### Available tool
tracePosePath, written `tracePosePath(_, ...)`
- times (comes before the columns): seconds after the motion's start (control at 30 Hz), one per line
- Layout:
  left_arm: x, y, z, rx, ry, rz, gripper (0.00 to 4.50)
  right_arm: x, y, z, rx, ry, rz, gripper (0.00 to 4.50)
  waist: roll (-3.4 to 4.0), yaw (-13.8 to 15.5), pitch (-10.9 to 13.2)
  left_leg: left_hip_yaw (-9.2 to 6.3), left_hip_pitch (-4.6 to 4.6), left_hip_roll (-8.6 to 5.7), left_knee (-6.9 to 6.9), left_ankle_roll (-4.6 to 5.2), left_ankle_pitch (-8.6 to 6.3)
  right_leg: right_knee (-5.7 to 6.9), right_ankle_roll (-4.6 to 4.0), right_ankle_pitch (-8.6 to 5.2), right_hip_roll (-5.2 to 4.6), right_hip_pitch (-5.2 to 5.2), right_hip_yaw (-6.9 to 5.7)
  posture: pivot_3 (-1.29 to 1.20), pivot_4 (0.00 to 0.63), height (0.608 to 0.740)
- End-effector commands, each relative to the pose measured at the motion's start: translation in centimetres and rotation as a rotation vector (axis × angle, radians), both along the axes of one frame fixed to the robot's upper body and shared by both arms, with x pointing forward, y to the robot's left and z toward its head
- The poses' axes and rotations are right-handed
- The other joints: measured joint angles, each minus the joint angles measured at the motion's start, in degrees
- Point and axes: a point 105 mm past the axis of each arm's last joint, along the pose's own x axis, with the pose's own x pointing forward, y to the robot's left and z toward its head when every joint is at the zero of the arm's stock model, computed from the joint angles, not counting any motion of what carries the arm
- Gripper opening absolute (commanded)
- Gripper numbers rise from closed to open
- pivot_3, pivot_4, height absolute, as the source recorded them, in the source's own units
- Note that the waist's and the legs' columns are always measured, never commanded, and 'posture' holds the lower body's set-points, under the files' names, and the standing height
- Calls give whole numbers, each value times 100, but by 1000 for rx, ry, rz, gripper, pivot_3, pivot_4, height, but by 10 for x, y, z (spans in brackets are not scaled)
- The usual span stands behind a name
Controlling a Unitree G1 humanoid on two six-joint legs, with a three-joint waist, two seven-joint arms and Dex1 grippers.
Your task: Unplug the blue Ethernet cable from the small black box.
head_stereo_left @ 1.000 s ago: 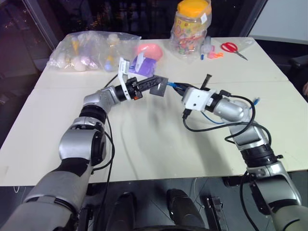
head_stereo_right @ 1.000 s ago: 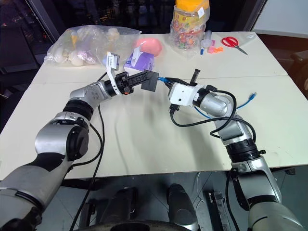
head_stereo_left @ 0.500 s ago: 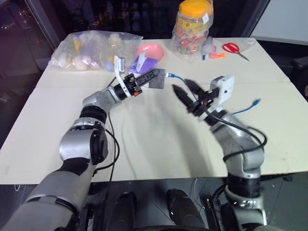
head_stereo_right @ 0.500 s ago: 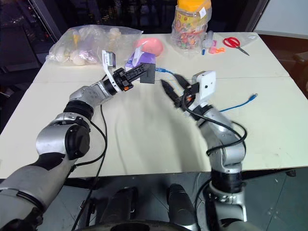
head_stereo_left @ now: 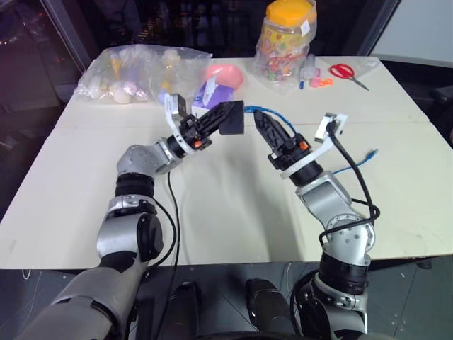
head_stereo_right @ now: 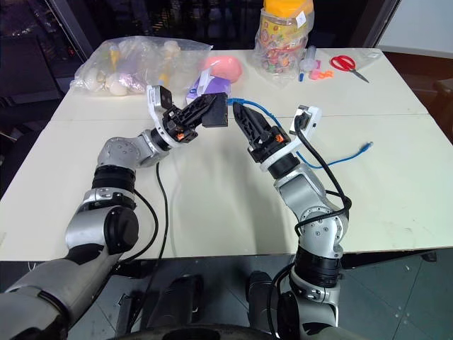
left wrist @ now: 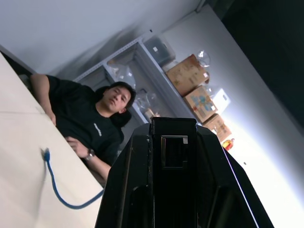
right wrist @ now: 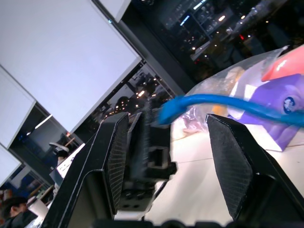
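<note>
Not done — the blue Ethernet cable (head_stereo_right: 263,114) is plugged into the small black box (head_stereo_right: 216,110), which the left gripper (head_stereo_right: 200,112) holds raised above the table (head_stereo_right: 212,205), jaws closed tight on it. The right gripper (head_stereo_right: 249,120) sits just beside the box with jaws partly open, cable passing between them, nothing pinched as far as I can tell. Left to do, judging from this: close on the plug end and pull it free.

The head views show the cable running from the box's far side past the right gripper, its other end lying on the table (head_stereo_right: 366,146). The right wrist view gives the gap — cable (right wrist: 228,104) crossing between the two fingers, box (right wrist: 147,147) close against one of them. The left wrist view shows an empty port on the box face (left wrist: 174,151) and a person (left wrist: 90,123) seated beyond the table.
</note>
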Motion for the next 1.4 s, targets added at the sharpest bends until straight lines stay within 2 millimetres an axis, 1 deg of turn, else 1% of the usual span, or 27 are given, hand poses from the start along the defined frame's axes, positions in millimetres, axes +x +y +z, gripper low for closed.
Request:
tracePosePath(0.03, -7, -1, 15, -32, -44, -21, 510, -3, 7, 11, 16, -53, 28, 2657, 0, 1, 0, 0, 0, 0, 0, 0, 0, 0, 0, 0, 0, 0, 0, 0, 150, 739)
tracePosePath(0.2, -13, -4, 11, -24, -40, -28, 510, -1, 10, 11, 16, -54, 41, 2657, 0, 7, 0, 0, -1, 0, 1, 0, 0, -3, 0, 0, 0, 1, 0, 0, 150, 739)
tracePosePath(0.47, -15, -6, 10, -14, -39, -37, 510, -2, 11, 13, 41, -58, 62, 2657, 0, 5, 0, 1, -1, 0, 0, 0, 0, -5, -1, -1, 0, 1, 0, 0, 150, 739)
tracePosePath(0.5, -15, -6, 10, -12, -39, -36, 510, -2, 12, 13, 42, -60, 63, 2426, 0, 5, 0, 1, -1, 0, 0, 0, 0, -5, -1, -1, 0, 1, 0, 0, 150, 739)
tracePosePath(0.57, -16, -7, 10, -11, -40, -37, 510, -2, 13, 13, 41, -59, 66, 1767, 0, 5, 0, 1, -1, 0, 0, 0, 0, -6, -1, -1, 0, 1, 0, 0, 150, 739)
tracePosePath(0.63, -16, -7, 10, -11, -41, -36, 510, -2, 14, 12, 39, -57, 75, 816, 0, 5, 0, 2, -1, 0, 0, 0, 0, -7, -2, -1, 0, 1, 0, 0, 150, 739)
tracePosePath(0.67, -15, -7, 10, -11, -41, -35, 510, -2, 15, 12, 40, -54, 80, 252, 0, 5, 0, 2, -1, 0, 0, 0, 0, -7, -2, -1, 0, 1, 0, 0, 150, 739)
tracePosePath(0.7, -15, -7, 10, -11, -42, -31, 510, -2, 16, 11, 41, -50, 86, 53, 0, 5, 0, 2, -1, 0, -1, 0, 0, -8, -2, -1, 0, 1, 0, 0, 150, 739)
tracePosePath(0.87, -11, -4, 9, -2, -47, 5, 510, 1, 16, 8, 57, -29, 87, 53, 0, 5, 0, 2, -2, 0, -2, 0, 0, -12, -2, -1, 0, 1, 0, 0, 150, 739)
tracePosePath(0.97, -2, 7, 11, 12, -59, 80, 510, 7, 2, 9, 95, -14, 30, 53, 0, 6, 0, 2, -3, 0, -2, 0, 0, -13, -2, -1, 0, 1, 0, 0, 150, 739)
tracePosePath(1.03, 4, 17, 14, 29, -74, 137, 510, 13, -17, 12, 126, -13, -43, 53, 0, 6, 0, 2, -3, 0, -2, 0, 0, -14, -2, -1, 0, 0, 0, 0, 150, 739)
tracePosePath(1.1, 11, 36, 18, 41, -87, 202, 510, 18, -46, 17, 156, -18, -140, 53, 0, 6, 0, 2, -4, 0, -3, 0, 0, -14, -3, -1, 0, 0, 0, 0, 150, 739)
tracePosePath(1.13, 13, 44, 18, 47, -85, 228, 510, 19, -57, 18, 161, -22, -173, 53, 0, 6, 0, 2, -6, 0, -2, 0, 0, -15, -2, -1, 0, -2, 0, 0, 150, 739)
tracePosePath(1.17, 16, 51, 16, 60, -79, 251, 510, 19, -65, 20, 155, -29, -191, 53, 0, 3, 0, 2, -9, 0, -2, 0, 0, -21, -2, -1, 0, -3, 0, 0, 150, 739)
tracePosePath(1.23, 20, 60, 10, 97, -71, 287, 510, 20, -75, 21, 145, -31, -214, 53, 1, 5, 0, 5, -12, 0, -7, 0, 0, -30, -2, -1, -1, -4, 1, 0, 150, 739)
tracePosePath(1.3, 23, 61, 8, 119, -77, 310, 510, 21, -79, 21, 141, -27, -222, 53, 1, 7, 0, 5, -11, 0, -22, 0, 0, -38, -2, -1, -1, -6, 0, 0, 150, 739)
tracePosePath(1.37, 31, 55, 4, 198, -120, 387, 510, 24, -81, 18, 126, -11, -239, 53, 2, 47, 0, 2, -9, 0, -34, 0, 0, -40, -3, -1, -1, -6, -2, 0, 150, 739)
tracePosePath(1.4, 37, 41, -2, 325, -216, 460, 510, 32, -87, 10, 92, 35, -289, 53, 2, 58, 0, 2, -13, 0, -34, 0, 0, -42, -2, -1, -2, -7, -4, 0, 150, 739)
